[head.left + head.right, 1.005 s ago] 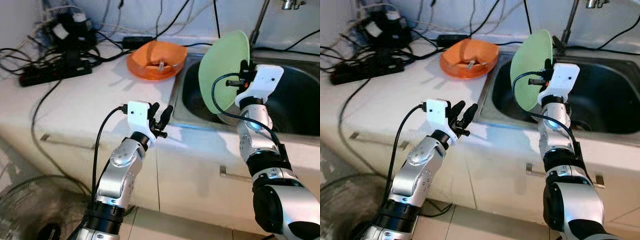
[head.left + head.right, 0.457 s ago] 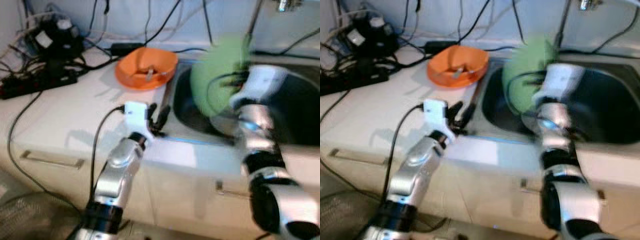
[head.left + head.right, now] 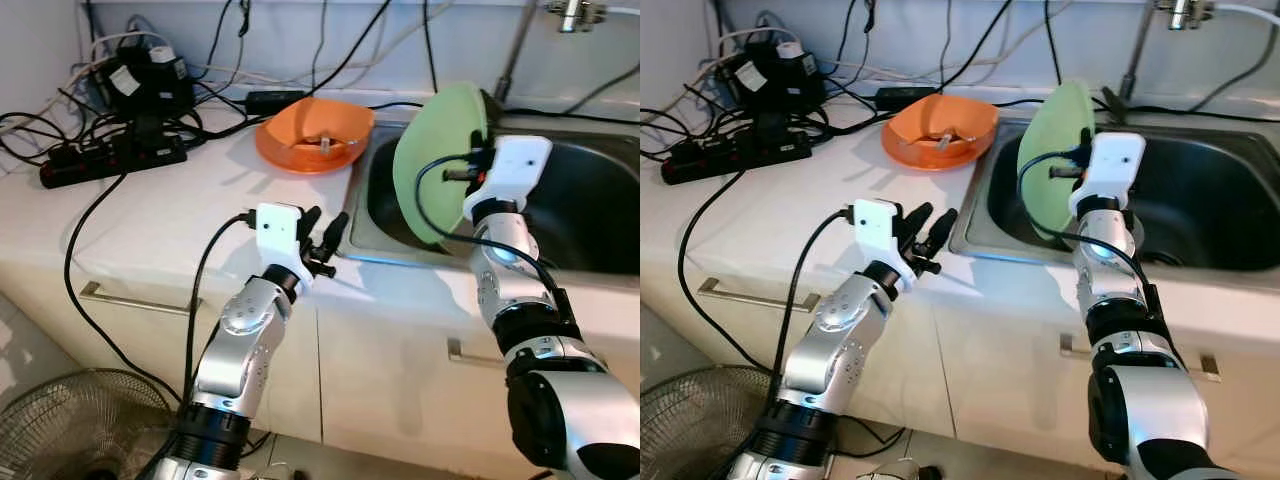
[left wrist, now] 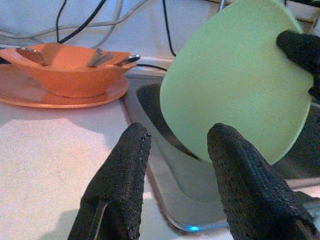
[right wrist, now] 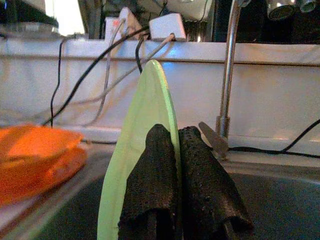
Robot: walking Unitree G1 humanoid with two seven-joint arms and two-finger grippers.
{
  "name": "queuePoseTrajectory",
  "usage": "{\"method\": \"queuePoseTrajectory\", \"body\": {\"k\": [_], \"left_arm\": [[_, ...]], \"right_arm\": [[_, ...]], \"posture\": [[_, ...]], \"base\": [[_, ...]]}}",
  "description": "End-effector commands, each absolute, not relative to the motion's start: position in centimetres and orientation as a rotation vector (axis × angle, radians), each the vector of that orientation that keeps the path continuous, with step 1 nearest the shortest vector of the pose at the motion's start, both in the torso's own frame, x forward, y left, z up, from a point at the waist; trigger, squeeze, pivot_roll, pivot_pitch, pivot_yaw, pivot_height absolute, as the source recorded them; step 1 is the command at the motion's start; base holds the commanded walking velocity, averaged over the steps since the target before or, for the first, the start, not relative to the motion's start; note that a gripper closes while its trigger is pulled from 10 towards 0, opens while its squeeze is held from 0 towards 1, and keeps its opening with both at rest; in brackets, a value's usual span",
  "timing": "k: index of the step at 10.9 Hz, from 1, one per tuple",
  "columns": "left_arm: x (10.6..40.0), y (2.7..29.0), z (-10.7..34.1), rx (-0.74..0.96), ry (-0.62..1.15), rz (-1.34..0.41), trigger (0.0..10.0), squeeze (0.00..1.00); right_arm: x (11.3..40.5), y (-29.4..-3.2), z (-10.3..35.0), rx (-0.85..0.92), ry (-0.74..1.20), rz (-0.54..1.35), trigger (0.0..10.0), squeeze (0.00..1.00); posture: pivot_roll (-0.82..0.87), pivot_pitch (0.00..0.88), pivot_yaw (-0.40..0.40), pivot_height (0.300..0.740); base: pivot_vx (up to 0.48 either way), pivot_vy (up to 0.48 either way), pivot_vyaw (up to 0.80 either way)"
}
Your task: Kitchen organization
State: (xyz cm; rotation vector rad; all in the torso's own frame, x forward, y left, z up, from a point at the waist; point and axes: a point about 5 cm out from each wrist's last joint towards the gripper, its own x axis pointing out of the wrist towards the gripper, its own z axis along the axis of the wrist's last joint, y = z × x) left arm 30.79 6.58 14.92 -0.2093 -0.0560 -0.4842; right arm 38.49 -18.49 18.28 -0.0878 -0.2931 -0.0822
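Green plate held on edge over the sink, right tool pinching its rim.

The right tool is closed on the green plate, upright above the sink; it looks stiff, light and possibly slick, so the rim is the sensible hold. The left tool hovers spread and empty over the surface, near the orange bowl. Against a second ago, both look about the same; the camera has shifted.
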Motion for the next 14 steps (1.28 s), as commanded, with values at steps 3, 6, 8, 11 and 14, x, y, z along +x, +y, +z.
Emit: {"method": "queuePoseTrajectory", "body": {"k": [3,6,8,11,14], "left_arm": [[30.8,6.6,14.6,-0.194,-0.04,-0.487,10.0,0.0],[30.8,6.7,14.5,-0.192,-0.039,-0.478,10.0,0.0],[30.8,6.7,14.6,-0.19,-0.039,-0.481,10.0,0.0],[30.8,6.6,14.5,-0.189,-0.038,-0.481,10.0,0.0],[30.8,6.6,14.5,-0.189,-0.036,-0.477,10.0,0.0]], "right_arm": [[39.2,-18.2,18.0,-0.182,-0.195,-0.081,10.0,0.0],[39.2,-17.8,17.5,-0.201,-0.175,-0.067,10.0,0.0],[39.2,-17.7,17.4,-0.201,-0.169,-0.067,10.0,0.0],[39.1,-17.6,17.0,-0.21,-0.154,-0.053,10.0,1.0],[39.2,-16.9,16.9,-0.231,-0.146,-0.015,10.0,0.0]], "posture": [[0.1,0.0,0.065,0.74],[0.1,0.0,0.067,0.74],[0.1,0.0,0.072,0.74],[0.1,0.0,0.069,0.74],[0.1,0.0,0.068,0.74]], "base": [[0.0,0.0,0.0],[0.0,0.0,0.0],[0.0,0.0,0.0],[0.0,0.0,0.0],[0.0,0.0,0.0]]}}
